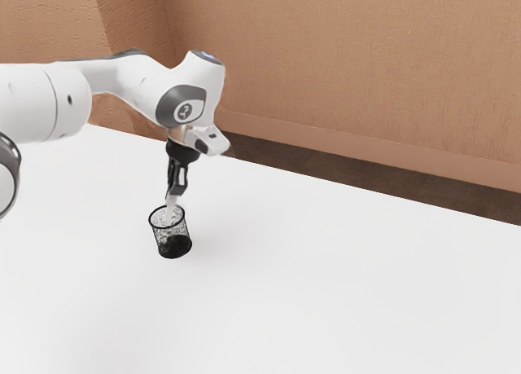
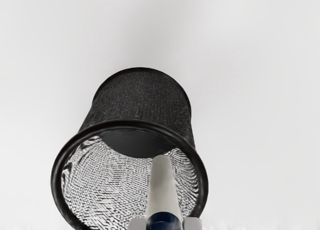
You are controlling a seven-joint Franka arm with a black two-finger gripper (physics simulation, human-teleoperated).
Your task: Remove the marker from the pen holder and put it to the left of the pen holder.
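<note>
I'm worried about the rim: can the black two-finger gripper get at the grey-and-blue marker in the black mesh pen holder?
Yes, apparently: the gripper looks shut on the marker, its fingers above the pen holder, whose open top leaves the way free.

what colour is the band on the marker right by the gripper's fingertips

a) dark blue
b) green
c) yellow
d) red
a: in the wrist view the marker is pale grey along its length toward the pen holder, then turns dark blue where it lies between the fingertips of the gripper.
</note>
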